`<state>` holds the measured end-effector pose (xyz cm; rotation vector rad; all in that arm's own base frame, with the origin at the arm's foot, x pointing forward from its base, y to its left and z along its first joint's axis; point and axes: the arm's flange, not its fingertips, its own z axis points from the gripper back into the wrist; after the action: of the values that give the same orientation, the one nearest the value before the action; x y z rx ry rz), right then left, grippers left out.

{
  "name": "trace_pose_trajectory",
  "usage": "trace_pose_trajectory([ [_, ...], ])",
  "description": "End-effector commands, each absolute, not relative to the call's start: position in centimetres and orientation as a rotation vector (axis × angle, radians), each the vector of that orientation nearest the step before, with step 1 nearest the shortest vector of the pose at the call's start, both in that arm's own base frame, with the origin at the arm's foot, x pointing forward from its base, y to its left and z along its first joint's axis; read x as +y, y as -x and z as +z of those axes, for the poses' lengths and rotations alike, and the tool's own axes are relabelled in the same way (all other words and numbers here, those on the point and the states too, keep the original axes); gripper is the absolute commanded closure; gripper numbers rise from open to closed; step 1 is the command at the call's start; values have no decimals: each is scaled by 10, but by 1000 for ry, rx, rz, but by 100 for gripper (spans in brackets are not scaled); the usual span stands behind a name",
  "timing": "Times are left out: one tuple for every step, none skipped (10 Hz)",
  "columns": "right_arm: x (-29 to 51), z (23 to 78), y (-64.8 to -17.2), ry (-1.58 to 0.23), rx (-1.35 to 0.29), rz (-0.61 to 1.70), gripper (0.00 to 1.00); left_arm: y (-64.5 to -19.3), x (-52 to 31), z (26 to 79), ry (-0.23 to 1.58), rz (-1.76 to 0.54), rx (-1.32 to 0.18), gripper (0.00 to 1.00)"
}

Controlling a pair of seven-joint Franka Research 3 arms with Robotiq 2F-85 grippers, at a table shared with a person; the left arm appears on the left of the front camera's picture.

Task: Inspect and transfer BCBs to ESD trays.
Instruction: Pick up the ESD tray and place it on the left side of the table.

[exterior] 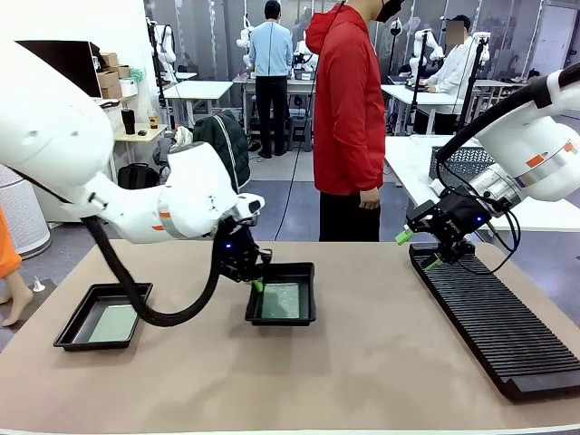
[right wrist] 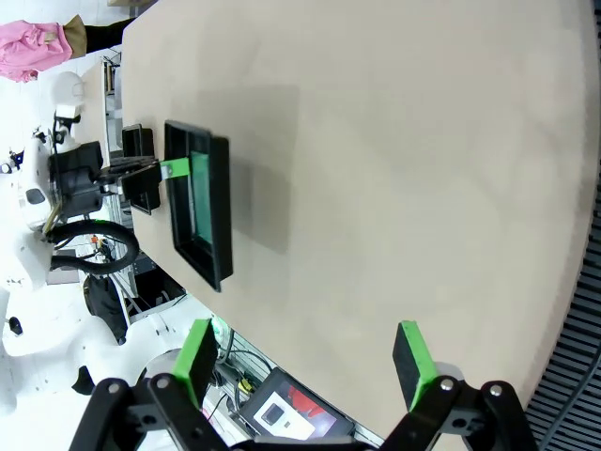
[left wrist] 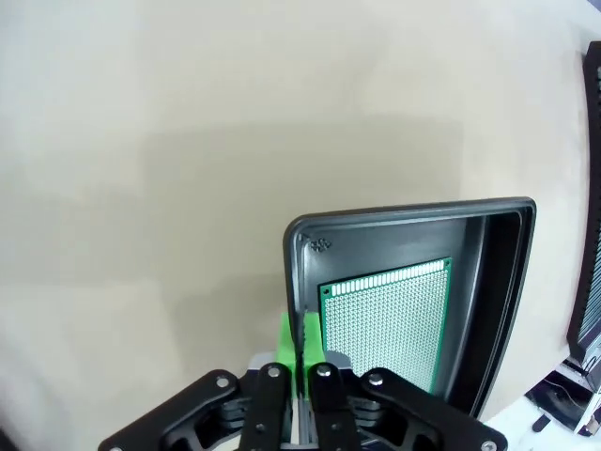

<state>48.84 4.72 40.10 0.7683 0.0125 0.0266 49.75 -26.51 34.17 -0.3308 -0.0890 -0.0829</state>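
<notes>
Pinching the near-left rim of the middle ESD tray [exterior: 283, 294], the left gripper [exterior: 256, 285] has its jaws clenched tight, the green pads [left wrist: 299, 349] pressed flat on either side of the tray's wall in the left wrist view. A BCB [exterior: 281, 301] lies flat on that tray's floor, its perforated grey-green face up, just beside the gripped wall. A second ESD tray [exterior: 101, 315] sits well apart, near the table's left end, with another BCB [exterior: 113, 323] lying flat inside it. That second tray rests on the tan table [exterior: 362, 362]; the middle one is held above it.

At the right side, the right gripper [exterior: 419, 246] hangs just above the far end of the long black slotted rack [exterior: 494, 326], jaws released and spread wide with nothing between them; the right wrist view shows its two green fingertips [right wrist: 198, 354] apart over bare table, with the middle tray and the left arm's gripper farther off. A person in a red hooded jacket [exterior: 349, 104] stands at the far side of the table, one hand [exterior: 369, 198] hanging down.
</notes>
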Motion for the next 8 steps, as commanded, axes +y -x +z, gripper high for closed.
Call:
trace_pose_trajectory([
  [48, 402, -487, -752, 16, 11, 0, -470, -224, 349, 323, -101, -73, 97],
  [48, 402, -487, -752, 16, 11, 0, -460, -209, 350, 317, -101, -75, 97],
  [48, 402, -487, -752, 16, 11, 0, -452, -195, 349, 303, -89, -88, 97],
  [48, 402, -487, -752, 16, 11, 0, -446, -179, 346, 296, -72, -95, 97],
  [48, 402, -487, -752, 16, 11, 0, -442, -167, 342, 293, -58, -104, 97],
  [48, 402, -487, -752, 16, 11, 0, -439, -155, 337, 292, -53, -102, 97],
  [48, 402, -487, -752, 16, 11, 0, -436, -141, 331, 288, -30, -105, 97],
  [48, 402, -487, -752, 16, 11, 0, -435, -127, 327, 291, -16, -113, 97],
])
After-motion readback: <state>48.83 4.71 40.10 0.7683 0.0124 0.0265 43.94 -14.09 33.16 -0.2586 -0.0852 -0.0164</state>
